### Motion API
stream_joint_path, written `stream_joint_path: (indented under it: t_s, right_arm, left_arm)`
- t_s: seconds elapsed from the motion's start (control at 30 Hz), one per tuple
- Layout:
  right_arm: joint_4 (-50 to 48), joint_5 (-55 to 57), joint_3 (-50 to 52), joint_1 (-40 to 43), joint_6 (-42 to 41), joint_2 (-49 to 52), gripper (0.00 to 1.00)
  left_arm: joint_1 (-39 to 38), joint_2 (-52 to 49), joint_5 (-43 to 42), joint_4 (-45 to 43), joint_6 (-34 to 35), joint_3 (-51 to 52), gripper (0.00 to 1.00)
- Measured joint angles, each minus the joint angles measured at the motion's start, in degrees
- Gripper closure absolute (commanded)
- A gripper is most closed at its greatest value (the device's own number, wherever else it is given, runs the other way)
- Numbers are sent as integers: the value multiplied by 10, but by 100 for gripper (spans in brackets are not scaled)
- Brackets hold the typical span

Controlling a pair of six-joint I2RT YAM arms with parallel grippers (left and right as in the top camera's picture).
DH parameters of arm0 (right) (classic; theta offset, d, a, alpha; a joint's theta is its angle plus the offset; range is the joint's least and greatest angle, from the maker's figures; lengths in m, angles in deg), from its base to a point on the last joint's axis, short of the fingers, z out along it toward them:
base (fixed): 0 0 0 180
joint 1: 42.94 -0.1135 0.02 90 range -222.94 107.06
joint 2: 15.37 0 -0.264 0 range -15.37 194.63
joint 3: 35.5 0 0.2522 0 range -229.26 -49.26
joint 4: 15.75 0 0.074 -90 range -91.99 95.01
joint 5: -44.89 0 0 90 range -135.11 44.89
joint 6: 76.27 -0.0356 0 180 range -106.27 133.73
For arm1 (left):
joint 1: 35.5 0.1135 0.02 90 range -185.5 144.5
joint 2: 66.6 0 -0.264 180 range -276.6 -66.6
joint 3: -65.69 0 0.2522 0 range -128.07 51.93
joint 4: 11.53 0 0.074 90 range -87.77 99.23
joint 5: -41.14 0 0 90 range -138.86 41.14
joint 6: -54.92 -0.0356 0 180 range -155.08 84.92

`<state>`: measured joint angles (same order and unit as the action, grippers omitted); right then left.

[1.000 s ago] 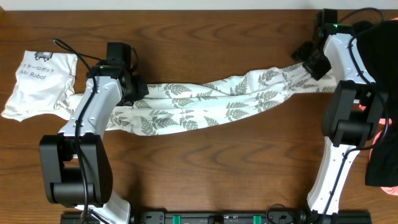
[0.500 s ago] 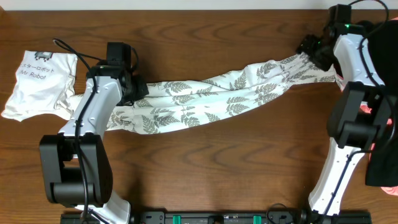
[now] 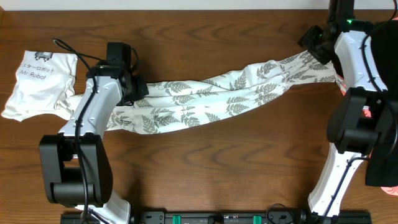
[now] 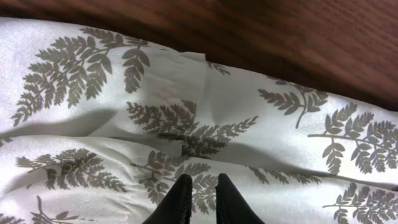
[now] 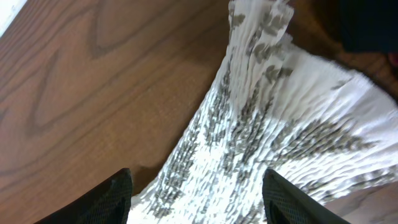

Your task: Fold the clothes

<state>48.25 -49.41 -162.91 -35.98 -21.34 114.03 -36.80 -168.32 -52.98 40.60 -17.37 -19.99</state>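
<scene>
The clothes, a long white garment printed with grey fern leaves, lie stretched across the table from left to right. My left gripper sits at their left part. In the left wrist view its fingers are held close together above the fern fabric. My right gripper is at the far right end of the garment. In the right wrist view its jaws are part open above the gathered, ribbed end of the fabric and hold nothing.
A plain white "Mr Robot" shirt lies crumpled at the left edge. Black and pink garments are piled at the right edge, close behind my right arm. Bare wood lies in front of and behind the garment.
My right gripper carried the garment's right end up and to the right, then moved further back off it. The left arm has not moved.
</scene>
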Motion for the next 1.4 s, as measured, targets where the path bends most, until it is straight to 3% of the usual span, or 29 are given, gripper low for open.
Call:
stream_joint_path:
  t_s: [0.77,1.07,1.17,1.4]
  right_arm:
    - [-5,58,0,-34,-79,50,33]
    - [-61,59,26,-34,-86,51,34]
    - [-73,58,50,-34,-90,51,37]
    - [-79,64,65,-34,-91,51,55]
  left_arm:
    - [0,0,0,0,-10,0,84]
    - [0,0,0,0,-10,0,84]
    - [0,0,0,0,-10,0,84]
    - [0,0,0,0,-10,0,84]
